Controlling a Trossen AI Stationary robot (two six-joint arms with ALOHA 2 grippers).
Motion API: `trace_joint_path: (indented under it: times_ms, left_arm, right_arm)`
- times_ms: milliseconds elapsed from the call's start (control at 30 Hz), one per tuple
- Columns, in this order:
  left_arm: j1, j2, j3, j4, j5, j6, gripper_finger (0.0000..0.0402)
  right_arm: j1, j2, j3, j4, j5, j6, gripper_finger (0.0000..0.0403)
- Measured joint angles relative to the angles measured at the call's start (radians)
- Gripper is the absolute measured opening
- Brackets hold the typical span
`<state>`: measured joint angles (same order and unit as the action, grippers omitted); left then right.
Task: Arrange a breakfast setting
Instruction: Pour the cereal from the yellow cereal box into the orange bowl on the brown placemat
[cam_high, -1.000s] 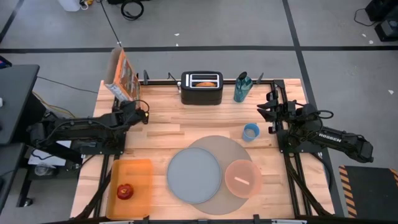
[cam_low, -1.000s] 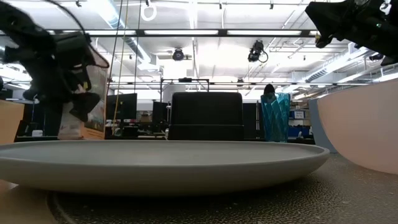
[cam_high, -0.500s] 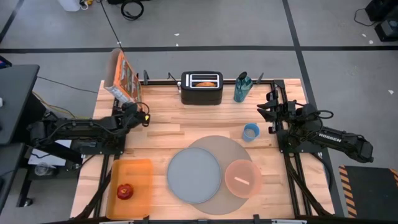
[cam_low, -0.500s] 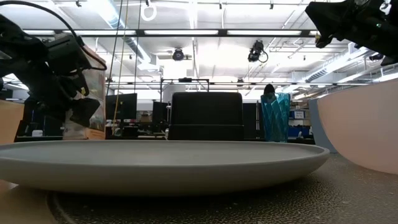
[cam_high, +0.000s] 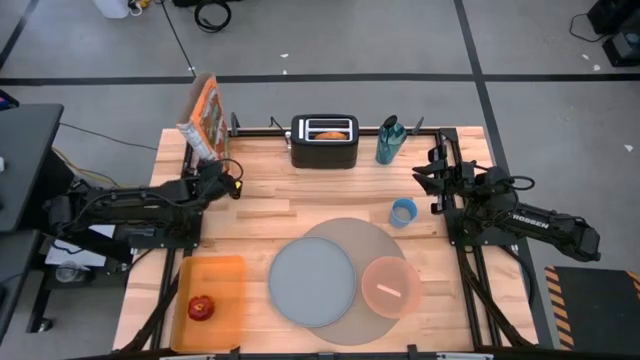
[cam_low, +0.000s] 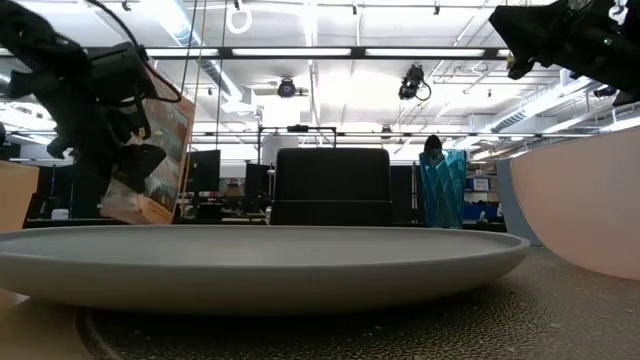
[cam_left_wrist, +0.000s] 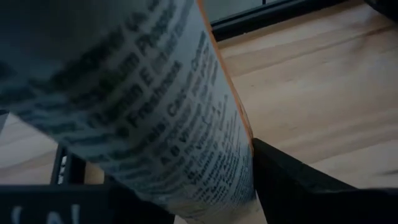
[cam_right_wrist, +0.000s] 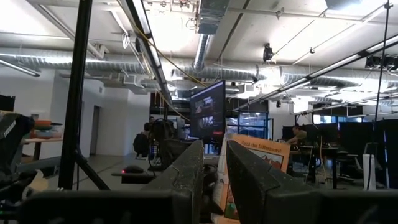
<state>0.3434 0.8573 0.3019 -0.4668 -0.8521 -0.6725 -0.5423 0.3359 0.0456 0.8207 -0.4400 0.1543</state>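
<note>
My left gripper (cam_high: 226, 180) is at the table's far left, shut on an orange cereal box (cam_high: 205, 118) that stands tilted there. The big grey mat (cam_high: 352, 232) lies near the front. On it sit the grey-blue plate (cam_high: 311, 280) and the pink bowl (cam_high: 390, 287). The small blue cup (cam_high: 403, 212) stands beside the mat's far right rim. A red apple (cam_high: 201, 307) lies on the orange tray (cam_high: 225, 275). A bagel (cam_high: 331, 132) sticks out of the black toaster (cam_high: 324, 150). My right gripper (cam_right_wrist: 214, 177) waits raised at the right edge, open by a narrow gap. My left gripper pinches the cereal box low down, across its narrow printed side (cam_left_wrist: 186, 130), between its two fingers (cam_left_wrist: 298, 180). The fingers come from the table's left, slanting down. The box (cam_low: 160, 160) leans in the hold; whether its bottom corner touches the table I cannot tell.
A teal bottle (cam_high: 389, 140) stands right of the toaster at the far edge. Bare wood (cam_high: 290, 195) lies between the left gripper, the toaster and the mat.
The cereal box has turned and tipped in my left gripper's fingers. Its top has swung to the right, and its printed face now shows plainly in the low view. My left gripper has dipped and come back up beside it.
</note>
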Motion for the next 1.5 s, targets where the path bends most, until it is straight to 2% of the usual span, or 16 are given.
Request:
trace_joint_path:
  times_ms: [333, 667, 1133, 1233, 1500]
  left_arm:
    - [-0.093, 0.000, 0.142, -0.264, 0.039, -0.087, 0.0176]
    - [-0.277, -0.002, 0.198, -0.341, 0.107, -0.265, 0.0176]
    - [-0.597, -0.002, 0.239, -0.346, 0.229, -0.396, 0.0175]
    - [-0.656, -0.001, 0.243, -0.329, 0.251, -0.380, 0.0175]
    - [-0.746, 0.000, 0.242, -0.226, 0.310, -0.168, 0.0175]
  right_arm:
    - [0.000, 0.000, 0.000, -0.014, 0.000, 0.000, 0.0078]
    - [0.000, 0.000, 0.000, -0.014, 0.000, 0.001, 0.0078]
    - [0.000, 0.000, 0.000, -0.014, 0.000, 0.008, 0.0078]
    - [0.000, 0.000, 0.000, -0.014, 0.000, 0.008, 0.0078]
    - [0.000, 0.000, 0.000, -0.016, 0.001, 0.012, 0.0078]
